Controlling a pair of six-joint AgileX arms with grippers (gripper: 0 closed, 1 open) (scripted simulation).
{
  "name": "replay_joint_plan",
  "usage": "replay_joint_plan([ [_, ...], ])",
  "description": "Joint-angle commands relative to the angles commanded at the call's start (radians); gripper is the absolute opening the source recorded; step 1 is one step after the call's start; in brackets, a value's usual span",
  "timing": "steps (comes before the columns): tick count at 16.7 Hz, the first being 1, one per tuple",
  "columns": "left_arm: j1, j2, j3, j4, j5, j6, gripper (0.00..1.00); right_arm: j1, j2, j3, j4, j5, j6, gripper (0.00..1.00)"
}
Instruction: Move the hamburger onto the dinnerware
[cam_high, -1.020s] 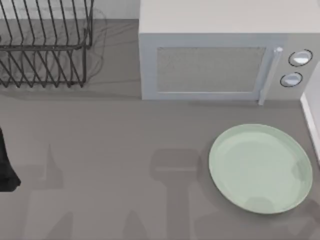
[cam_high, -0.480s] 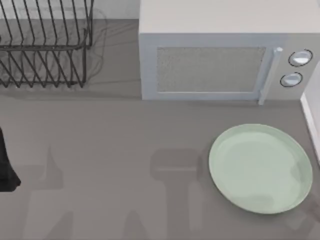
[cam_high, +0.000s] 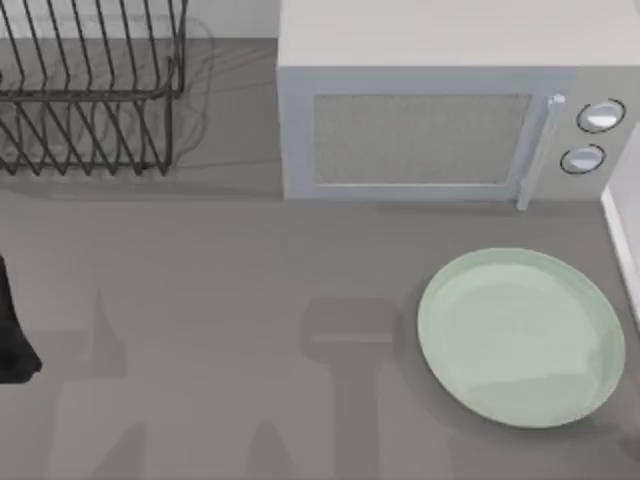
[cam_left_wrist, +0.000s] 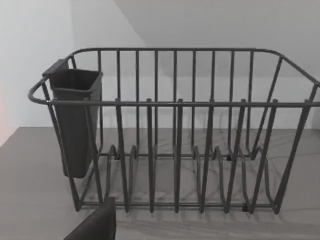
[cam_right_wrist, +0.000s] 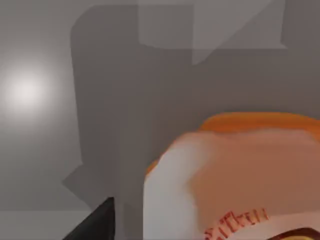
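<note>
A shadow slides across the lower right of your plate (cam_high: 520, 335). The burger (cam_right_wrist: 240, 175) sits close under the right wrist; you cannot tell if that claw holds it.

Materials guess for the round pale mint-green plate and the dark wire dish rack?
Round pale mint-green plate: probably glazed ceramic or melamine, given its smooth, plain surface with a soft sheen. Dark wire dish rack: looks like coated metal wire, with thin bent rods and a matte finish.
</note>
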Motion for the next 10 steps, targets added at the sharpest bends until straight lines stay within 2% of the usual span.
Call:
replay_joint_plan([
  [3, 0.000, 0.000, 0.000, 0.000, 0.000, 0.000, 1.00, 0.000, 0.059, -0.057, 0.112, 0.000, 0.001, 1.00],
  [8, 0.000, 0.000, 0.000, 0.000, 0.000, 0.000, 1.00, 0.000, 0.073, -0.070, 0.134, 0.000, 0.001, 1.00],
  [10, 0.000, 0.000, 0.000, 0.000, 0.000, 0.000, 1.00, 0.000, 0.073, -0.070, 0.134, 0.000, 0.001, 0.85],
])
